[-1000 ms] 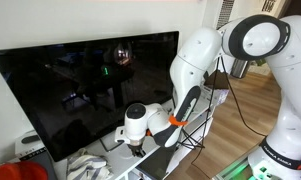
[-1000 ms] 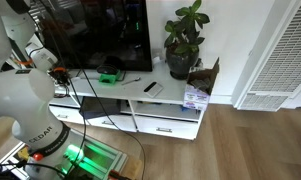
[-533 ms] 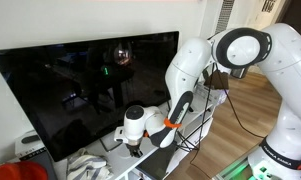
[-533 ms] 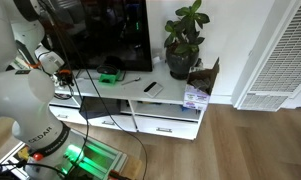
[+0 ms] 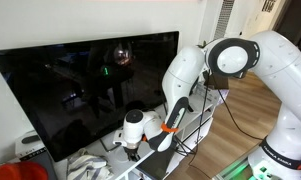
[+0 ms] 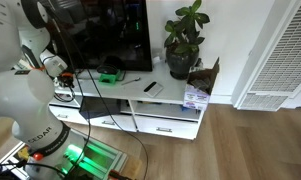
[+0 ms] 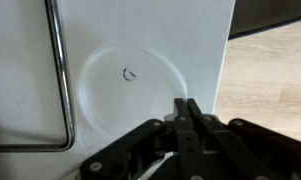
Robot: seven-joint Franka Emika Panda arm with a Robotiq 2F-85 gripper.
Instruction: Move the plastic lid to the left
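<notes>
In the wrist view a round, clear plastic lid (image 7: 128,88) with a small dark mark lies flat on the white stand top (image 7: 180,35). My gripper (image 7: 187,104) is shut, its two fingers nearly together, with the tips at the lid's lower right rim. I cannot tell whether the rim is pinched between them. In both exterior views the gripper (image 5: 136,150) (image 6: 72,85) points down at the end of the TV stand. The lid itself shows only faintly in one of those views.
A chrome bar frame (image 7: 59,70) runs along the lid's left side. The stand's edge drops to the wooden floor (image 7: 270,70) on the right. A large TV (image 5: 80,85), a potted plant (image 6: 184,40), a remote (image 6: 150,87) and a green item (image 6: 110,77) are on the stand.
The arm's elbow has swung lower and the wrist has dropped a little toward the stand top. The gripper stays over the same end of the stand.
</notes>
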